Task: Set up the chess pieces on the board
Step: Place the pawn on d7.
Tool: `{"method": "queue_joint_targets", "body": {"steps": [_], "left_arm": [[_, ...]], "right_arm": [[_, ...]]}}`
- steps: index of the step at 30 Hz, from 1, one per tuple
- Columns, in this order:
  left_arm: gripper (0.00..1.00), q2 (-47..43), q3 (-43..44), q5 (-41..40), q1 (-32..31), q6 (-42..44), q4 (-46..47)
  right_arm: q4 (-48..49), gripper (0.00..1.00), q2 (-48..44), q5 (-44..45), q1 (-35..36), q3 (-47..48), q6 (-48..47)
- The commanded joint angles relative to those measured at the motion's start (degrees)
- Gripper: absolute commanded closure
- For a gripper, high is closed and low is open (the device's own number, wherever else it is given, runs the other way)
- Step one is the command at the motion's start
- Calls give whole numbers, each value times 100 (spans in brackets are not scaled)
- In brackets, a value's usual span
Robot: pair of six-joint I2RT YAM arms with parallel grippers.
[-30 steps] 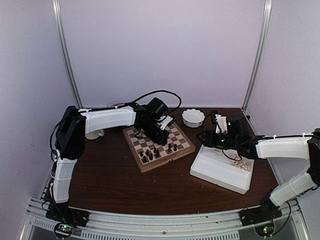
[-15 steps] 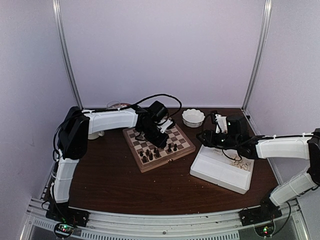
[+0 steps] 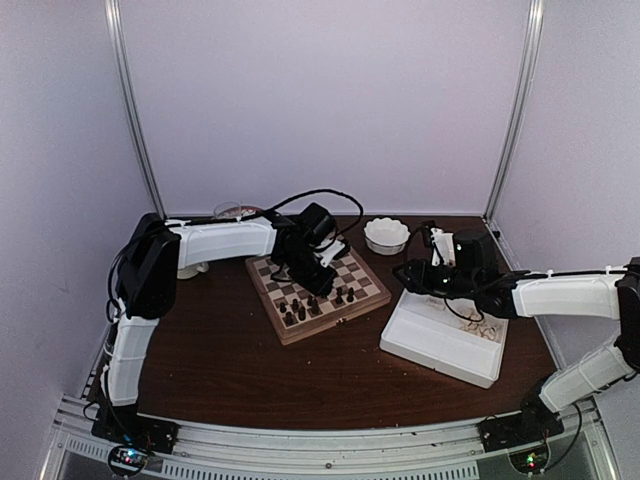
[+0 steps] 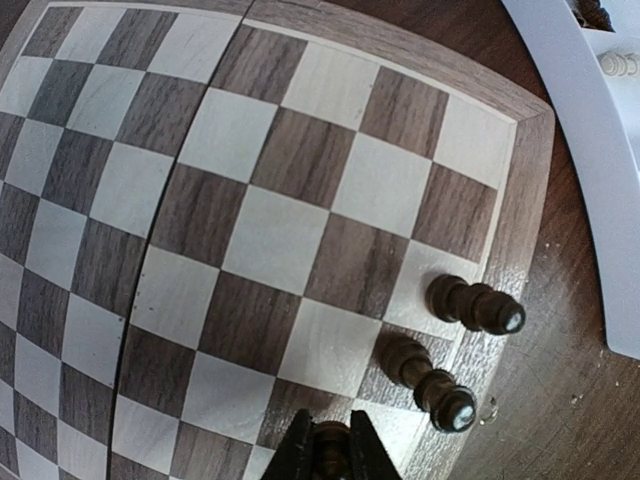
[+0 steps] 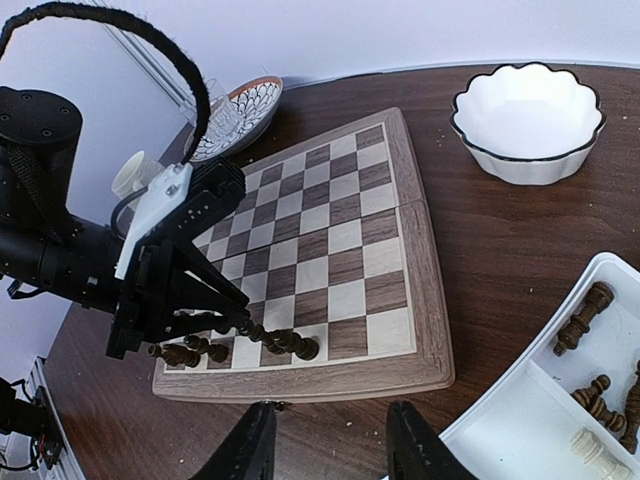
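One board (image 3: 352, 268). Off it: one white bowl (image 3: 386, 236) at 1 o'clock, one white tray (image 3: 432, 345) at 4, one patterned dish (image 5: 245, 108) at 11. Dark pieces (image 4: 475, 305): three in left wrist view; roughly eight on board from above, too small to be sure. Several pale pieces (image 5: 590, 455) seen in tray.

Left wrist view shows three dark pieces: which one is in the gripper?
The dark piece at the bottom edge, clamped between the left gripper fingers. The other two pieces stand free to its right, along the board edge.

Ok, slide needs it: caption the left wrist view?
End effector gripping a dark chess piece beside two others on the board.
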Motion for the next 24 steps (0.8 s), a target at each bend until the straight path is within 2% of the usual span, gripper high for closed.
{"method": "queue_joint_targets", "body": {"steps": [1,12,24], "left_arm": [[86,145,42,-21,3,82,-1],[85,171,61,-101,-2,107,-60],[77,190,145,-134,2,112,-100]], "right_arm": [[152,60,-136,111,16,-99,-33],[156,60,-145,98,16,-102,-25],[166,60,-145,91,16,-98,-24]]}}
